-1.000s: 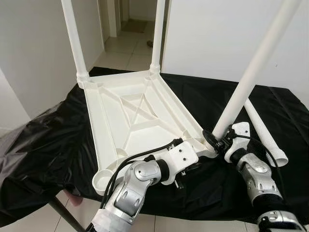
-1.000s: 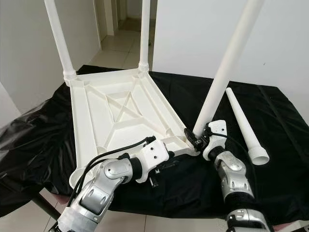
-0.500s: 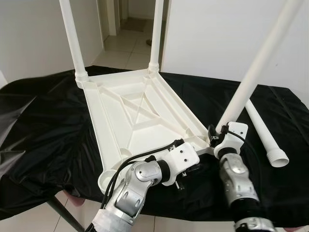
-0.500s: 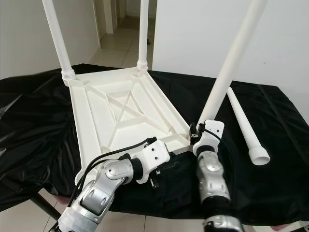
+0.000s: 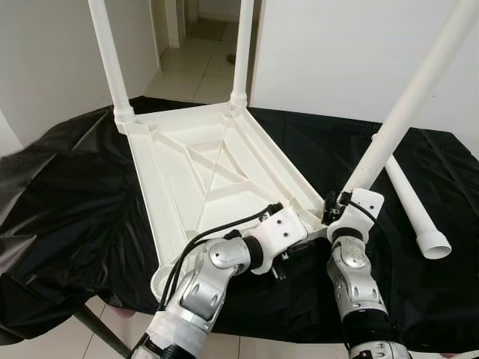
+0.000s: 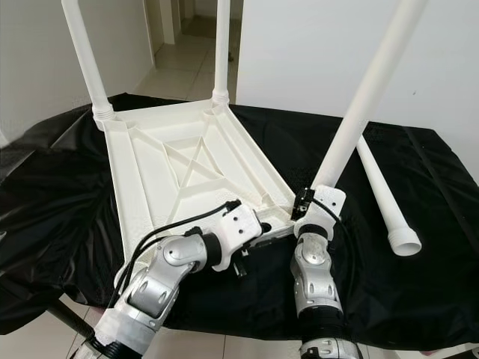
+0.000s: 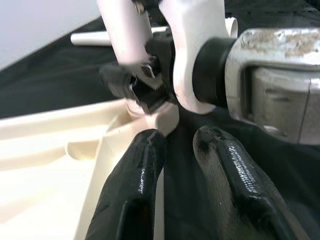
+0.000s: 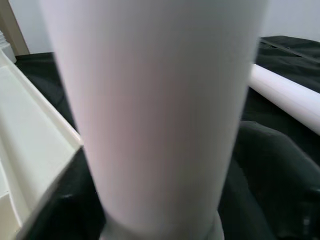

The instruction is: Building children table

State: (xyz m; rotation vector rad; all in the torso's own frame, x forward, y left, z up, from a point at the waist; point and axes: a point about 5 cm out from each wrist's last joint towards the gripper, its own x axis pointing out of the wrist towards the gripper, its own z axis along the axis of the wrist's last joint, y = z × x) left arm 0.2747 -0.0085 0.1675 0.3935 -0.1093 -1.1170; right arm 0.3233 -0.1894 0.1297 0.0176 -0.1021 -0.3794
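1. Left eye view: the white tabletop [image 5: 209,172] lies upside down on the black cloth [image 5: 67,202]; the right gripper [image 5: 334,213], at its near right corner, clamps the base of a leaning third leg [image 5: 408,101].
2. The left gripper [image 7: 182,150] sits just beside that corner, fingers [image 7: 135,170] narrowly parted, pressing the tabletop's edge.
3. Judgement: the leg should be stood square to the tabletop before twisting, or it will likely jam crooked.
4. The spare leg [image 5: 415,209] lies beyond that corner.
5. The left wrist view alone shows the finger gap; the right wrist view, the leg up close.
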